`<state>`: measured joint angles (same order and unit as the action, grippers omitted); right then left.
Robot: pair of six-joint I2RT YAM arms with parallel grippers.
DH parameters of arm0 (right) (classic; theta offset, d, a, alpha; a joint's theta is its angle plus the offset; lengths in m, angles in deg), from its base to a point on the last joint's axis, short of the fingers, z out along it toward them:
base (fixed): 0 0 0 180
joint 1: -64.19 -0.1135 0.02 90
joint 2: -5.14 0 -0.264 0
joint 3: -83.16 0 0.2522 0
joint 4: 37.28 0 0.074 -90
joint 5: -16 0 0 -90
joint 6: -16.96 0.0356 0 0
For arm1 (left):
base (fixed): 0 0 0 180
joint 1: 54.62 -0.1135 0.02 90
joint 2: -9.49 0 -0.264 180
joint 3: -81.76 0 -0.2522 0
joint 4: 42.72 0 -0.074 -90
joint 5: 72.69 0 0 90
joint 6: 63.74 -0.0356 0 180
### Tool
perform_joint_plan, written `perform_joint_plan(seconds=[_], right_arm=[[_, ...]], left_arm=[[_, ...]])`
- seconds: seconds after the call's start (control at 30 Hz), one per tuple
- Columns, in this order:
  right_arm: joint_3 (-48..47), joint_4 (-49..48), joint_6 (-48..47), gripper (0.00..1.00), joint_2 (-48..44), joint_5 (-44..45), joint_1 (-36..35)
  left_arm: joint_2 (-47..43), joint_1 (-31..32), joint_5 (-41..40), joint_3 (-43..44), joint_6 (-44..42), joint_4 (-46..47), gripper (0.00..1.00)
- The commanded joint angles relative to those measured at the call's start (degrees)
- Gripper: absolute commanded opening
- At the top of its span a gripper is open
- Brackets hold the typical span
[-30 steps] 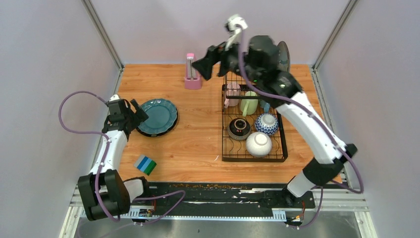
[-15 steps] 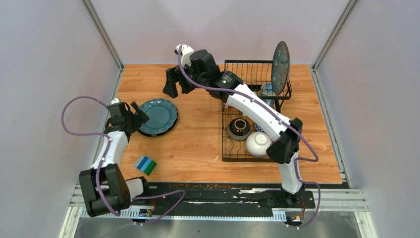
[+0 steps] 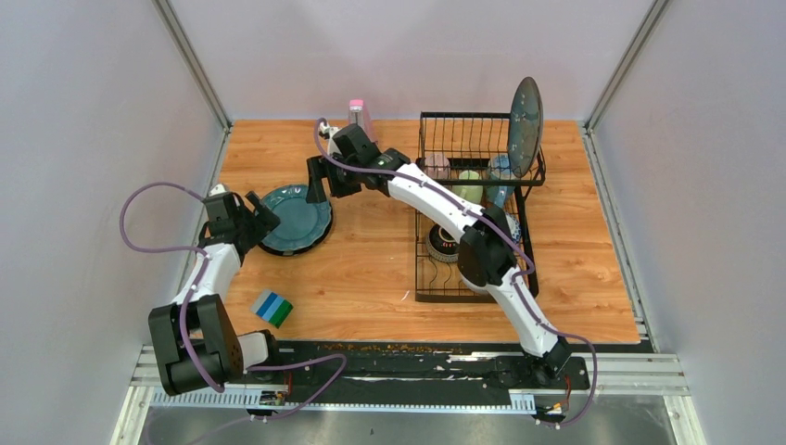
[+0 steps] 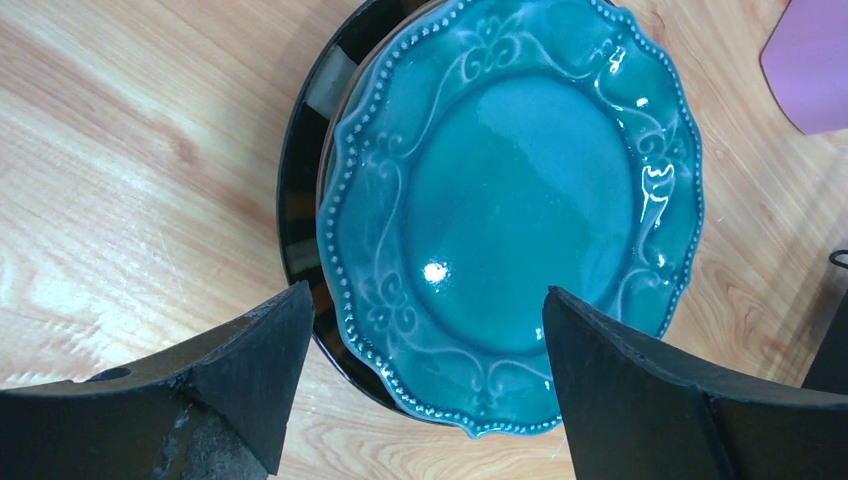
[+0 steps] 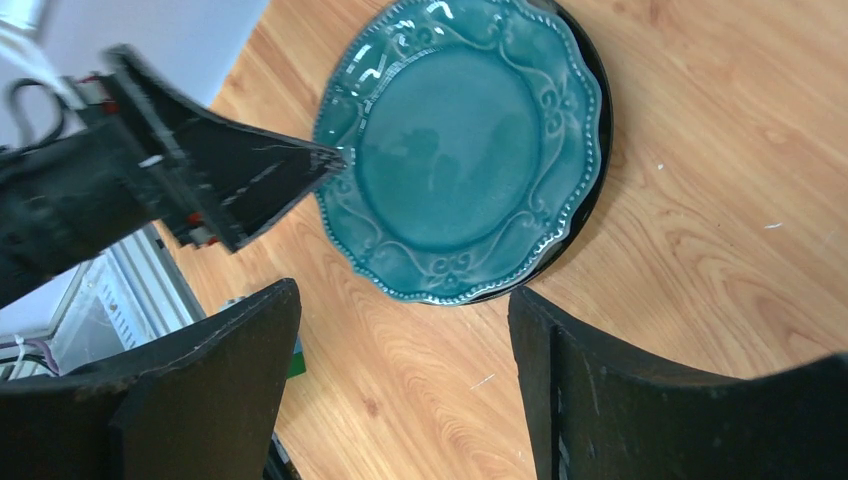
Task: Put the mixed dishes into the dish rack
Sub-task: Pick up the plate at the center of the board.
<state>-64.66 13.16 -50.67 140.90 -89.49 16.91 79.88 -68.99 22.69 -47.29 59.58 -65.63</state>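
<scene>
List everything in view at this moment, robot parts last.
Teal plate: one, teal, table left, atop a dark dish.
Dark dish: one, black-rimmed, under the teal plate.
Upright plate: one, blue-grey, on edge, rack's far right.
Pink-white mug: one, rack's far section.
Pale green mug: one, beside it.
Dark brown bowl: one, rack's near section.
Blue-patterned bowl: one, beside it, partly behind the right arm.
Dish rack: one, black wire, table right.
Metronome: one, pink, far edge.
Striped block: one, blue-green, near left.
Table: one, wood.
Left end effector: open, at the teal plate's left rim.
Right end effector: open, near its far right rim.
</scene>
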Motion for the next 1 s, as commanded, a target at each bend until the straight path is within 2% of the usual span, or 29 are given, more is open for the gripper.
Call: perform_joint_plan(seconds=[0.0, 0.23, 0.57, 0.67, 0.87, 0.97], right_arm=[[-5.19, -1.09, 3.22, 0.75, 4.54, -2.76, 1.54], [-7.87, -1.78, 4.96, 0.75, 10.24, -4.71, 2.43], [-7.74, -4.42, 7.58, 0.69, 13.94, -9.36, 2.80], [-7.67, -5.07, 8.32, 0.63, 14.37, -10.10, 2.90], [-6.81, -6.88, 10.01, 0.59, 14.30, -11.29, 3.79], [-5.75, -7.79, 11.48, 0.47, 14.25, -12.16, 4.57]], left_arm=[[0.37, -0.62, 0.88, -0.59, -0.10, 3.51, 0.90], [2.45, -0.66, 3.85, -1.01, -0.25, 5.23, 0.87], [3.46, -0.66, 7.49, -2.21, -0.69, 7.35, 0.85], [4.59, -0.66, 8.85, -2.25, -1.11, 7.68, 0.83], [6.88, -0.68, 11.74, -1.86, -2.18, 8.77, 0.82], [8.10, -0.62, 13.23, -1.70, -2.59, 8.82, 0.80]])
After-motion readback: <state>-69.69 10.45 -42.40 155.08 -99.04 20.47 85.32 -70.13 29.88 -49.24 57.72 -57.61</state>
